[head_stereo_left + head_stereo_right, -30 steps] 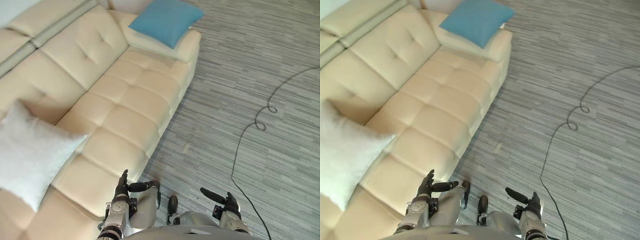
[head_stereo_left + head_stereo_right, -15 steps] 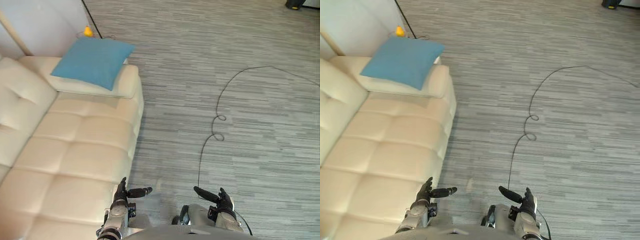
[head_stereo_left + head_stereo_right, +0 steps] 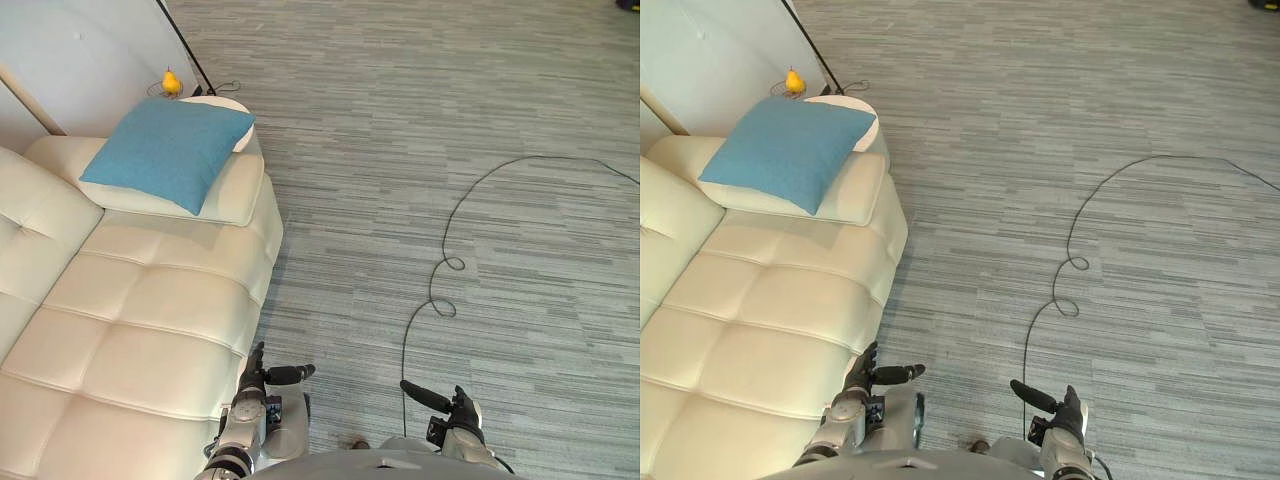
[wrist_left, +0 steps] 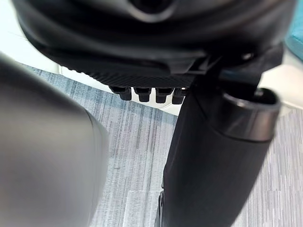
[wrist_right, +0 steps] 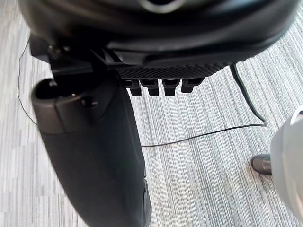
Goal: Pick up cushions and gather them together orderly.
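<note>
A cream sofa (image 3: 150, 330) runs off the left edge, so its far end is cut away. The blue cushion (image 3: 165, 150) lies flat on the sofa's right armrest, one corner hiding part of a round white side table (image 3: 236, 108). On the table is a small yellow thing (image 3: 171, 80), too small to make out. The left hand (image 3: 252, 382) hangs low by the sofa's front edge, fingers straight, thumb spread wide, holding nothing. Its wrist view catches a sliver of the cushion. Over the grey striped floor (image 3: 420, 150), the right hand (image 3: 457, 408) is likewise spread and empty. Its wrist view shows its fingers (image 5: 156, 86) end-on, as stubs.
</note>
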Controlling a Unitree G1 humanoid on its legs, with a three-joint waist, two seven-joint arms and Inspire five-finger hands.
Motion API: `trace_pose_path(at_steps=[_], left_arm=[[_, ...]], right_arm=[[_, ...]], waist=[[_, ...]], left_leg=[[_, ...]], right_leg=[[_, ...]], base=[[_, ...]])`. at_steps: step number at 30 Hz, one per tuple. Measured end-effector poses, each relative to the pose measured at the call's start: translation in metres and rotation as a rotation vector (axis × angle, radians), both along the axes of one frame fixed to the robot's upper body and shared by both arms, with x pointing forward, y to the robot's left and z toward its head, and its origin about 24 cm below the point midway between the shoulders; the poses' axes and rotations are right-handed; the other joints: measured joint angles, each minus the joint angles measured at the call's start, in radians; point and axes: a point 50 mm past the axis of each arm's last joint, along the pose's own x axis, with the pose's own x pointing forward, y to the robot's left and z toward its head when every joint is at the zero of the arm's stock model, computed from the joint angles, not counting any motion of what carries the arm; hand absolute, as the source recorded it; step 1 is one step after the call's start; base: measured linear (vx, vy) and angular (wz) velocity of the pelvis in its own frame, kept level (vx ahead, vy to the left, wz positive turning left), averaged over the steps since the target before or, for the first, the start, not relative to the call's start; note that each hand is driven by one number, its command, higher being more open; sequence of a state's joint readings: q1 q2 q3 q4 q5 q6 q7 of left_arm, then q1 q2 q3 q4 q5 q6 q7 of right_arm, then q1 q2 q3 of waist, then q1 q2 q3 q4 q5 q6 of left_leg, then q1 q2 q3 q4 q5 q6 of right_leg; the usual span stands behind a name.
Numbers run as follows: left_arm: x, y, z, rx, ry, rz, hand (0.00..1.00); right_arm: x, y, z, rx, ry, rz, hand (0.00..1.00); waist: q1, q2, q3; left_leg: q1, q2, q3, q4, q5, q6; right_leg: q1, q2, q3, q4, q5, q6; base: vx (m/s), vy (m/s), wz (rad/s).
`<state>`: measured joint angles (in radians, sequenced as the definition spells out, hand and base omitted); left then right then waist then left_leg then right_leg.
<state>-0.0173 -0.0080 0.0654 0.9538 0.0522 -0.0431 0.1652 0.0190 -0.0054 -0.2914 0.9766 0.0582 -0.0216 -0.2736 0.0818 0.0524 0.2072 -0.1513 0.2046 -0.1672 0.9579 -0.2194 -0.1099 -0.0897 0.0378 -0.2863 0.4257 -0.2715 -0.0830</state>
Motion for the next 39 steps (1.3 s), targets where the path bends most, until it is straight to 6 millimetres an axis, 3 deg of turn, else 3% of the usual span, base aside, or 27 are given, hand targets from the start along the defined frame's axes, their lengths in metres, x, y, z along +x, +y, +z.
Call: trace_pose_path(at_steps=[2, 5, 7, 9, 10, 11, 13, 14, 15, 16, 17, 18, 19, 20, 22, 23, 26, 27, 29, 30, 33, 36, 37, 38, 39], left_arm=[[0.005, 0.005, 0.004, 0.014, -0.027, 0.000, 1.00], [0.010, 0.004, 0.007, 0.014, -0.059, 0.001, 1.00], [0.011, 0.004, 0.008, 0.013, -0.065, 0.000, 1.00], [0.008, 0.008, 0.007, 0.022, -0.056, 0.000, 1.00], [0.006, 0.010, 0.007, 0.026, -0.052, 0.003, 1.00], [0.008, 0.015, 0.007, 0.037, -0.053, 0.006, 1.00], [0.010, 0.019, 0.009, 0.034, -0.061, 0.016, 1.00], [0.010, 0.019, 0.009, 0.033, -0.063, 0.022, 1.00], [0.010, 0.023, 0.010, 0.031, -0.074, 0.047, 1.00], [0.009, 0.023, 0.010, 0.036, -0.074, 0.038, 1.00], [0.001, 0.018, 0.006, 0.025, -0.049, 0.018, 1.00], [0.000, 0.019, 0.005, 0.029, -0.043, 0.007, 1.00], [0.000, 0.022, 0.005, 0.039, -0.035, -0.003, 1.00], [-0.005, 0.023, 0.002, 0.043, -0.007, 0.001, 1.00], [-0.010, 0.024, 0.000, 0.047, 0.011, 0.013, 1.00], [-0.011, 0.022, -0.001, 0.045, 0.013, 0.023, 1.00], [-0.013, 0.023, -0.002, 0.048, 0.018, 0.030, 1.00], [-0.014, 0.023, -0.002, 0.050, 0.022, 0.033, 1.00], [-0.014, 0.023, -0.002, 0.051, 0.021, 0.033, 1.00], [-0.016, 0.021, -0.004, 0.043, 0.033, 0.043, 1.00], [-0.024, 0.015, -0.007, 0.011, 0.050, 0.083, 1.00], [-0.020, 0.015, -0.006, 0.001, 0.035, 0.107, 1.00], [-0.017, 0.016, -0.004, 0.003, 0.020, 0.116, 1.00], [-0.016, 0.018, -0.002, 0.007, 0.009, 0.117, 1.00], [-0.016, 0.018, -0.002, 0.007, 0.008, 0.116, 1.00]], right_arm=[[-0.001, 0.006, -0.001, 0.013, 0.005, 0.008, 1.00], [0.001, 0.010, -0.002, 0.027, 0.007, 0.008, 1.00], [0.003, 0.014, -0.002, 0.035, 0.004, 0.011, 1.00], [0.002, 0.019, -0.004, 0.044, 0.016, 0.035, 1.00], [0.002, 0.022, -0.004, 0.047, 0.021, 0.046, 1.00], [0.003, 0.027, -0.005, 0.061, 0.025, 0.053, 1.00], [0.004, 0.030, -0.005, 0.072, 0.028, 0.055, 1.00], [0.004, 0.031, -0.005, 0.074, 0.028, 0.055, 1.00], [0.003, 0.034, -0.005, 0.083, 0.024, 0.045, 1.00], [-0.007, 0.033, -0.008, 0.085, 0.046, 0.029, 1.00], [-0.016, 0.026, -0.010, 0.065, 0.070, 0.028, 1.00], [-0.015, 0.027, -0.010, 0.068, 0.067, 0.040, 1.00], [-0.013, 0.027, -0.009, 0.065, 0.061, 0.045, 1.00], [-0.010, 0.025, -0.007, 0.057, 0.044, 0.048, 1.00], [-0.006, 0.022, -0.005, 0.044, 0.024, 0.053, 1.00], [-0.004, 0.019, -0.002, 0.030, 0.001, 0.052, 1.00], [0.000, 0.017, 0.000, 0.017, -0.018, 0.062, 1.00], [0.000, 0.016, 0.000, 0.009, -0.019, 0.067, 1.00], [-0.002, 0.016, 0.000, 0.008, -0.016, 0.065, 1.00], [-0.004, 0.011, -0.001, -0.002, 0.000, 0.067, 1.00], [-0.005, 0.003, -0.001, -0.021, 0.004, 0.052, 1.00], [-0.012, -0.001, -0.002, -0.031, 0.025, 0.048, 1.00], [-0.015, 0.000, -0.003, -0.031, 0.035, 0.048, 1.00], [-0.016, 0.001, -0.003, -0.031, 0.040, 0.058, 1.00], [-0.016, 0.001, -0.004, -0.031, 0.041, 0.059, 1.00]], waist=[[0.011, -0.018, 0.004], [0.023, -0.018, 0.007], [0.030, -0.018, 0.008], [0.057, -0.028, 0.008], [0.065, -0.036, 0.006], [0.065, -0.060, 0.001], [0.066, -0.073, 0.009], [0.066, -0.075, 0.010], [0.078, -0.083, 0.008], [0.073, -0.086, -0.011], [0.071, -0.071, -0.032], [0.070, -0.088, -0.034], [0.067, -0.097, -0.033], [0.057, -0.094, -0.029], [0.048, -0.087, -0.025], [0.037, -0.073, -0.019], [0.024, -0.075, -0.018], [0.021, -0.074, -0.018], [0.018, -0.080, -0.021], [0.019, -0.061, -0.036], [0.020, -0.024, -0.047], [0.015, -0.012, -0.042], [0.018, -0.016, -0.033], [0.024, -0.022, -0.028], [0.025, -0.025, -0.027]], left_leg=[[-0.109, -0.024, 0.072, 0.072, -0.041, 0.012], [-0.199, -0.089, 0.171, -0.218, -0.064, 0.059], [-0.224, -0.126, 0.202, -0.450, -0.011, 0.062], [-0.215, -0.152, 0.230, -0.629, 0.175, 0.083], [-0.201, -0.159, 0.238, -0.644, 0.217, 0.092], [-0.190, -0.179, 0.250, -0.640, 0.229, 0.117], [-0.199, -0.178, 0.273, -0.576, 0.200, 0.141], [-0.202, -0.177, 0.276, -0.561, 0.195, 0.143], [-0.250, -0.181, 0.309, -0.418, 0.143, 0.175], [-0.229, -0.205, 0.297, -0.473, 0.139, 0.180], [-0.174, -0.212, 0.296, -0.531, 0.098, 0.167], [-0.145, -0.235, 0.298, -0.533, 0.081, 0.183], [-0.111, -0.248, 0.294, -0.535, 0.051, 0.187], [-0.059, -0.248, 0.283, -0.529, 0.011, 0.189], [0.030, -0.247, 0.258, -0.549, -0.015, 0.192], [0.100, -0.236, 0.224, -0.587, -0.030, 0.180], [0.190, -0.208, 0.167, -0.635, -0.053, 0.153], [0.216, -0.187, 0.136, -0.647, -0.072, 0.128], [0.223, -0.175, 0.094, -0.637, -0.103, 0.094], [0.227, -0.148, 0.049, -0.626, -0.127, 0.071], [0.221, -0.114, -0.013, -0.632, -0.117, 0.056], [0.109, -0.097, -0.053, -0.369, -0.083, -0.001], [0.038, -0.078, -0.014, -0.213, -0.082, -0.016], [-0.019, -0.048, 0.072, -0.126, -0.087, -0.007], [-0.029, -0.042, 0.092, -0.122, -0.089, -0.003]], right_leg=[[0.089, 0.004, -0.003, -0.073, -0.002, -0.003], [0.193, 0.003, 0.008, -0.185, 0.001, 0.001], [0.228, -0.002, 0.019, -0.236, 0.000, 0.004], [0.274, -0.011, 0.062, -0.290, -0.008, 0.030], [0.282, -0.018, 0.076, -0.300, -0.009, 0.040], [0.291, -0.050, 0.099, -0.314, -0.006, 0.067], [0.303, -0.065, 0.140, -0.306, 0.024, 0.111], [0.306, -0.067, 0.146, -0.305, 0.029, 0.117], [0.327, -0.078, 0.187, -0.276, 0.049, 0.123], [0.334, -0.089, 0.192, -0.229, 0.036, 0.140], [0.289, -0.092, 0.201, -0.047, 0.012, 0.166], [0.222, -0.119, 0.210, 0.131, 0.026, 0.187], [0.137, -0.144, 0.214, 0.335, 0.109, 0.230], [0.038, -0.168, 0.214, 0.561, 0.121, 0.236], [-0.035, -0.190, 0.179, 0.681, 0.085, 0.194], [-0.090, -0.200, 0.139, 0.678, 0.063, 0.159], [-0.163, -0.197, 0.107, 0.505, 0.031, 0.136], [-0.176, -0.169, 0.126, 0.324, 0.030, 0.140], [-0.178, -0.136, 0.197, 0.122, 0.048, 0.146], [-0.162, -0.103, 0.193, 0.100, 0.092, 0.110], [-0.159, -0.081, 0.147, 0.114, 0.035, 0.076], [-0.052, -0.070, 0.051, 0.037, 0.012, 0.058], [0.017, -0.063, 0.015, -0.010, 0.011, 0.054], [0.078, -0.060, -0.016, -0.050, 0.010, 0.052], [0.087, -0.060, -0.021, -0.059, 0.010, 0.052]], base=[[0.27, -0.133, 0.08], [0.36, -0.048, -0.01], [0.26, 0.055, -0.13], [0.35, 0.095, -0.46], [0.62, 0.121, -0.49], [0.53, 0.086, -0.26], [0.51, 0.101, -0.12], [0.46, 0.158, -0.14], [0.26, 0.110, 0.00], [0.39, 0.180, 0.05], [0.31, 0.129, 0.16], [0.57, 0.177, 0.15], [0.49, 0.084, 0.15], [0.40, 0.056, 0.14], [0.37, -0.023, 0.31], [0.43, -0.062, 0.58], [0.31, -0.134, 0.62], [0.32, -0.222, 0.58], [0.34, -0.280, 0.65], [0.40, -0.327, 0.45], [0.38, -0.359, 0.41], [0.32, -0.319, 0.92], [0.31, -0.282, 0.92], [0.26, -0.220, 0.71], [0.18, -0.131, 0.50]])
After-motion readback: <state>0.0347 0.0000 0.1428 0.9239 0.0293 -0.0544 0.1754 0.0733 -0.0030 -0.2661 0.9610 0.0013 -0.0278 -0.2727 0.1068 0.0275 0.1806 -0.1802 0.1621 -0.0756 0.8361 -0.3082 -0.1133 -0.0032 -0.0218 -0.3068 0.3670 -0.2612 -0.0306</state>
